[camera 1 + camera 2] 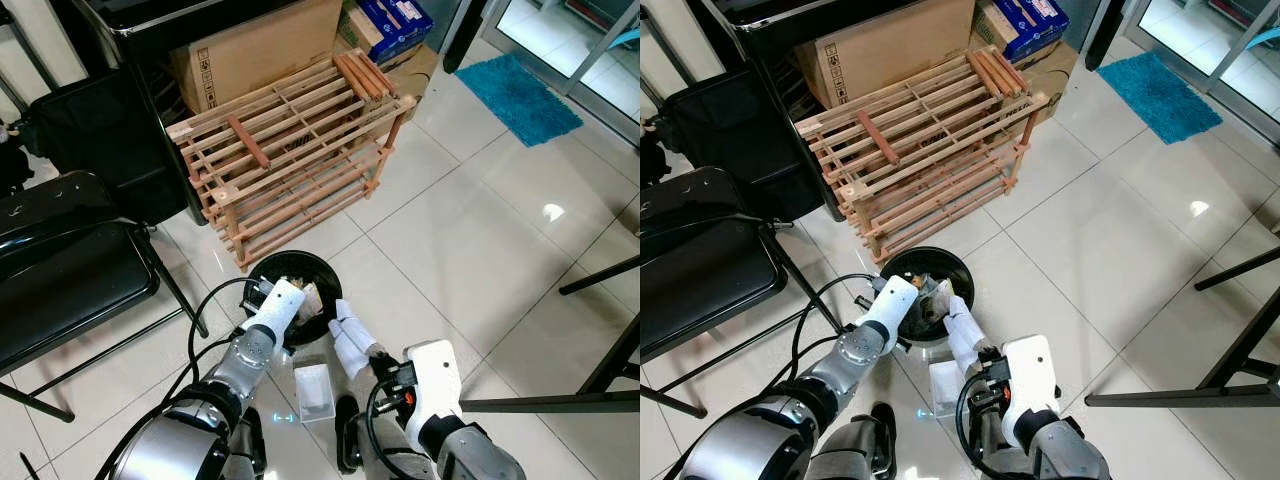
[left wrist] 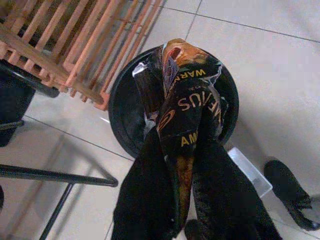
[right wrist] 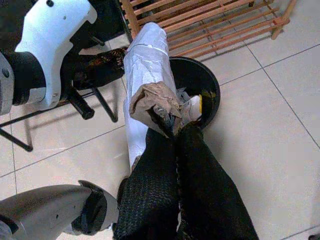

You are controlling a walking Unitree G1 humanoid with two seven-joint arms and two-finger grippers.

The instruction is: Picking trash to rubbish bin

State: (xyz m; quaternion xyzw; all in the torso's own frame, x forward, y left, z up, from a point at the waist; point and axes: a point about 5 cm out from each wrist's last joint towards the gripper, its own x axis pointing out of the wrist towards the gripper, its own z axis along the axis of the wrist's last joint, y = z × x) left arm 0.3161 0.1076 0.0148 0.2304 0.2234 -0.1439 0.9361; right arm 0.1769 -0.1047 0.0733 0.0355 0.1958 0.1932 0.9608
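Left eye view. The round black plastic rubbish bin (image 1: 325,268) stands on the pale glossy tiled floor (image 1: 470,230), just in front of a slatted wooden rack (image 1: 290,150). The left tool (image 1: 303,297) reaches over the bin's rim. The right tool (image 1: 352,340) is just beside the bin, carrying crumpled white and brown paper trash (image 1: 347,325). A small clear rectangular plastic container (image 1: 313,390) lies on the floor near the arms. A black folding chair (image 1: 70,270) stands to the left, cardboard boxes (image 1: 260,45) behind the rack, and a turquoise shaggy mat (image 1: 515,95) far to the right.

Right eye view. The same arrangement appears: the left tool (image 1: 925,296) is over the bin (image 1: 902,264), and the right tool (image 1: 962,330) is just beside it with the paper (image 1: 958,322).

Left wrist view. The left tool (image 2: 182,165) is clamped on a dark brown and orange printed foil wrapper (image 2: 182,100), which hangs directly over the bin's (image 2: 122,100) opening. Other scraps lie inside the bin.

Right wrist view. The right tool (image 3: 172,131) is closed on the paper (image 3: 150,70), pinching its crumpled brown end while the white part extends toward the bin (image 3: 202,80). The left tool (image 3: 102,67), with the dark wrapper, is close by.
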